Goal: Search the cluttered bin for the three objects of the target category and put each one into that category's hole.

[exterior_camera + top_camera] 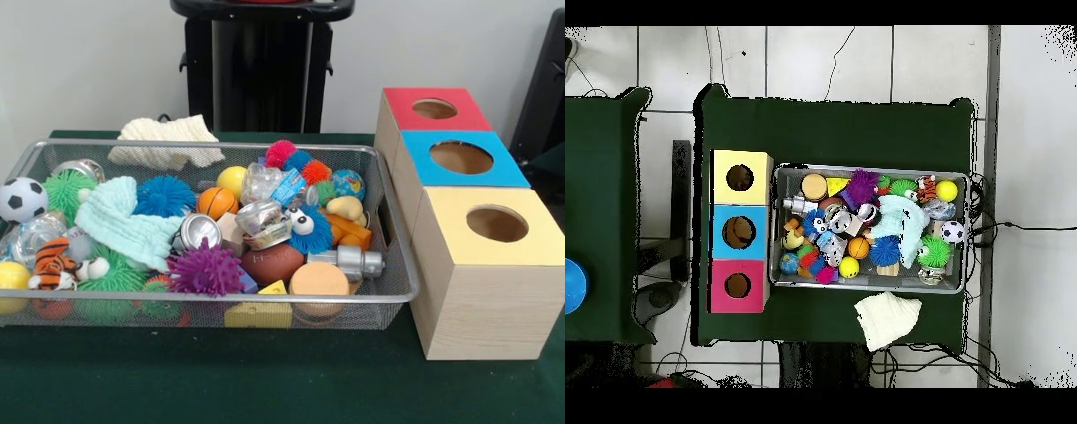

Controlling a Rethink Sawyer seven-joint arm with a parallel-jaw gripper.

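A wire mesh bin (212,300) (870,168) sits on the green table, heaped with toys. Among them are a soccer ball (21,199) (953,232), a small basketball (216,202), a brown football (272,263), a yellow ball (232,179), a purple spiky ball (205,269), a blue spiky ball (164,194), a mint cloth (124,225), a toy tiger (55,261) and a crushed can (196,232). Beside the bin stand three wooden boxes with round top holes: red (402,102) (720,270), blue (424,168) (722,215) and yellow (450,238) (723,160). No gripper shows in either view.
A cream knitted cloth (168,141) (887,318) lies on the table outside the bin, against its rim. In the overhead view a second green table (605,200) stands apart from this one, with a blue round object (570,285) at its edge.
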